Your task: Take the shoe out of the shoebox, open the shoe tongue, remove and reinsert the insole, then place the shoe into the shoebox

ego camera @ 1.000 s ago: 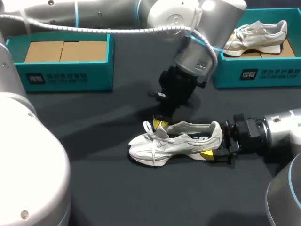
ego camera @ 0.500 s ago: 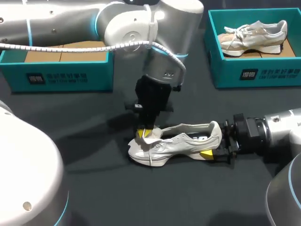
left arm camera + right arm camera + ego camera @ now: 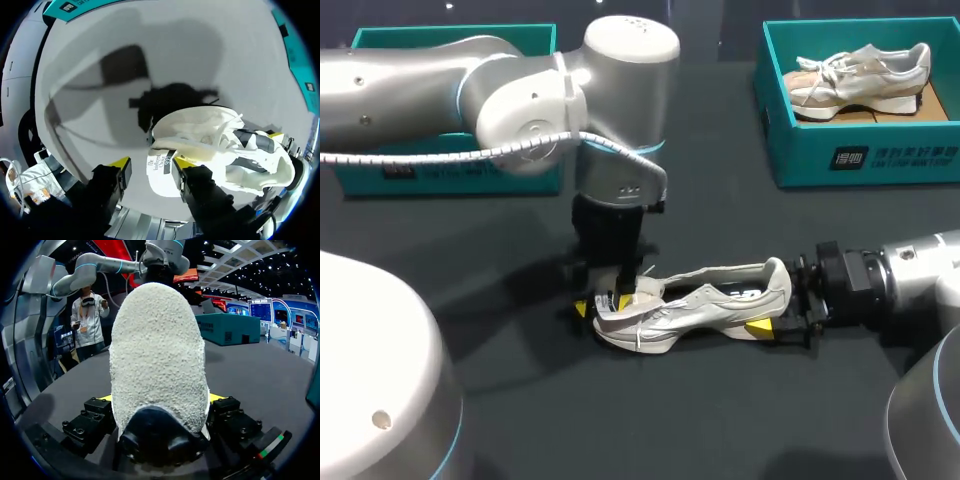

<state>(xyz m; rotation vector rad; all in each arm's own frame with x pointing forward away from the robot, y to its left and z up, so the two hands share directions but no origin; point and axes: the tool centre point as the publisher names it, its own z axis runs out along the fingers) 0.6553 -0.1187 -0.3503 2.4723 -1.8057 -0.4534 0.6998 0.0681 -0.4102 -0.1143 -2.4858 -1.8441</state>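
Teal walls mark the empty-looking shoebox (image 3: pixel 470 178) well behind the left gripper (image 3: pixel 602 304), which points straight down at the front of the white shoe (image 3: pixel 705 305) on the dark table (image 3: pixel 620 420). Its yellow-tipped fingers stand apart. In the left wrist view the labelled tongue (image 3: pixel 161 172) lies between them, lifted off the laces and close against one finger, with a clear gap to the other, so this gripper is open and grips nothing.

At the far end of the shoe, the right gripper (image 3: pixel 775 328) has closed on the heel from both sides, and the right wrist view is filled by the heel's nubbly back between its fingers. A second shoebox (image 3: pixel 860 150) holding another shoe sits well beyond it.

I judge the step in hand to be opening the tongue, with the insole not yet touched. The next move calls for pinching the tongue and drawing it toward the toe while the heel grip steadies the shoe.
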